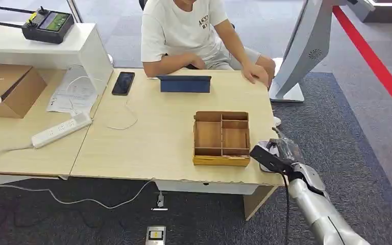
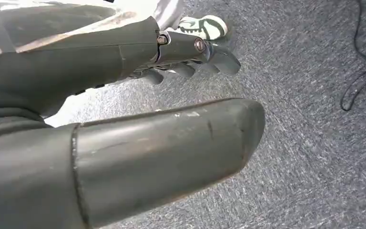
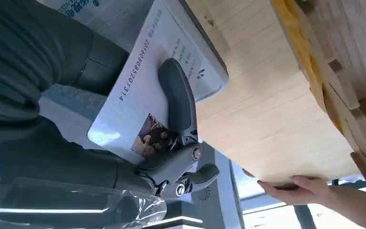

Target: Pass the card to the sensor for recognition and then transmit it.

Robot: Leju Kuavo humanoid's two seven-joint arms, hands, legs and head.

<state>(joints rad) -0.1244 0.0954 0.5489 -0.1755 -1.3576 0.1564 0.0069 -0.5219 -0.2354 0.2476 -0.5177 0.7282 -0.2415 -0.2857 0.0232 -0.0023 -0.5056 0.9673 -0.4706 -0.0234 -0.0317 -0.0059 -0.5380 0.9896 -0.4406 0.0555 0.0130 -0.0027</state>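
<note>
At the table's [image 1: 148, 148] right front corner, the right hand [image 1: 274, 154] pinches the card [image 3: 145, 102] just beside the wooden tray [image 1: 221, 138], long edge along the fingers [image 3: 176, 95], while the left hand [image 2: 124, 143] hangs empty, fingers apart, over the carpet.

One card [image 3: 143, 102], one wooden tray [image 1: 221, 139], one phone [image 1: 123, 82], one tablet [image 1: 185, 83], one power strip [image 1: 61, 129], one cardboard box [image 1: 5, 89], one person [image 1: 194, 33], two tables [image 1: 153, 148]
</note>
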